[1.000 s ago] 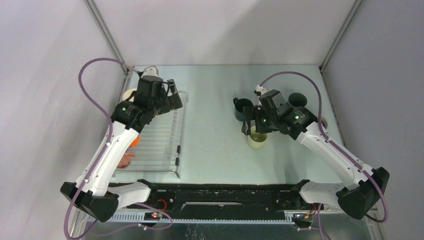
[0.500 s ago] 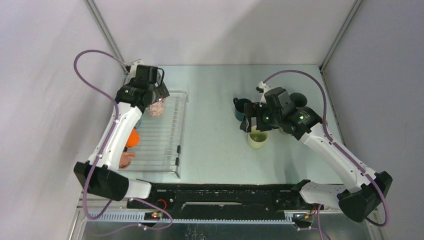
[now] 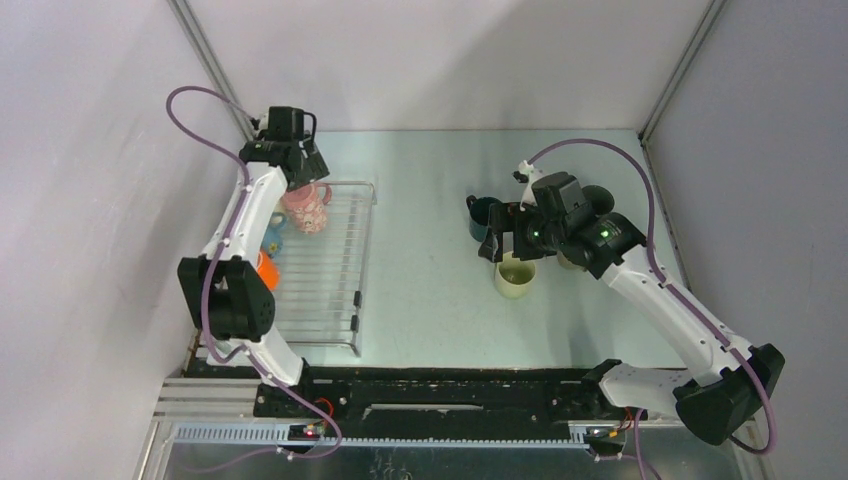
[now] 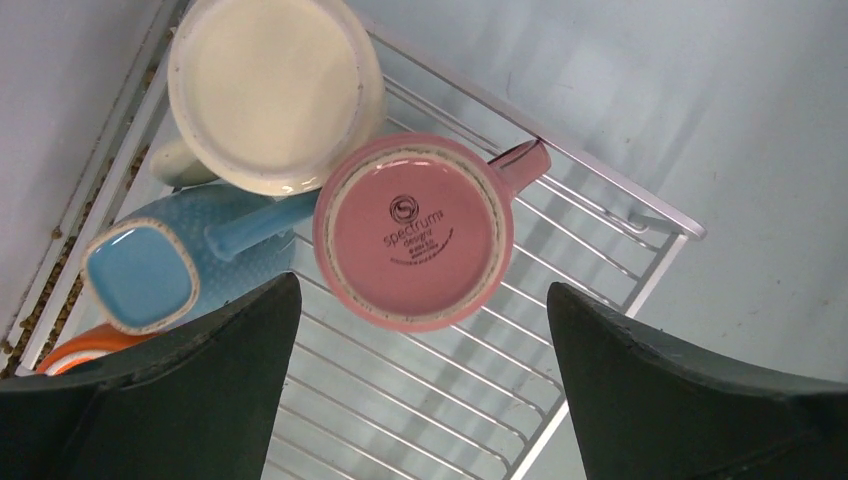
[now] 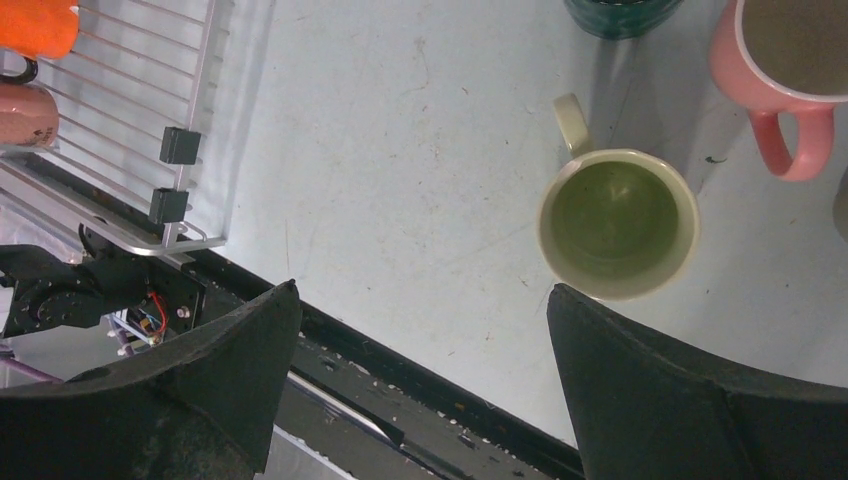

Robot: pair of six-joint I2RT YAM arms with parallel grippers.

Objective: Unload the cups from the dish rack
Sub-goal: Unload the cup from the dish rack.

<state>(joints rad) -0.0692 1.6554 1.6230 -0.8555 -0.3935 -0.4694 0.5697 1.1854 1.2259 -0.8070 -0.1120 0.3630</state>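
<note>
I'd put this at about halfway. At least five cups are out on the right side of the surface (image 3: 420, 190), four apparently mouth-up: the pale green cup (image 5: 618, 222), an upright pink cup (image 5: 775, 70) just beyond it, a dark teal cup (image 3: 485, 215) and another dark cup (image 3: 598, 198) farther right. A grey edge shows at the right border of the right wrist view, but I can't tell what it is.

Five cups are left in the dish rack (image 3: 335, 280) on the left. At its far end the cream cup (image 4: 270, 90) and the upturned pink cup (image 4: 413, 230) sit bottom-up and touching, with the light blue cup (image 4: 150, 270) lying on its side against them. The orange cup (image 5: 35, 25) is nearer along the left edge, and a pinkish cup (image 5: 25, 115) nearer again.

My left gripper (image 4: 422, 300) hangs over the upturned pink cup with its jaws spread wide and nothing between them; that looks like the next pick. My right gripper (image 5: 420, 300) is also spread and empty, above bare surface near and left of the pale green cup.
</note>
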